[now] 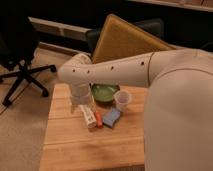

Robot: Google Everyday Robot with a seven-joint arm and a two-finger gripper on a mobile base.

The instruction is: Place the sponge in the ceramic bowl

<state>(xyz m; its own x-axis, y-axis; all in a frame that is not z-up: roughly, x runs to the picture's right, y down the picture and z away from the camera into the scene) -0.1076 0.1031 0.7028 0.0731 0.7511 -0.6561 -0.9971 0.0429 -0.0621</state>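
Note:
The sponge [112, 117] is a small blue block lying flat on the wooden table [75, 145], just in front of the ceramic bowl [104, 92], a round green dish partly covered by my arm. My gripper [84, 106] hangs down from the white arm's wrist at the bowl's left edge, directly over a white box and to the left of the sponge. It is apart from the sponge.
A white box [89, 119] and a thin orange stick [99, 119] lie side by side left of the sponge. A whitish cup [122, 99] stands right of the bowl. A black office chair [20, 55] is at the left, a yellow-backed chair [125, 40] behind the table.

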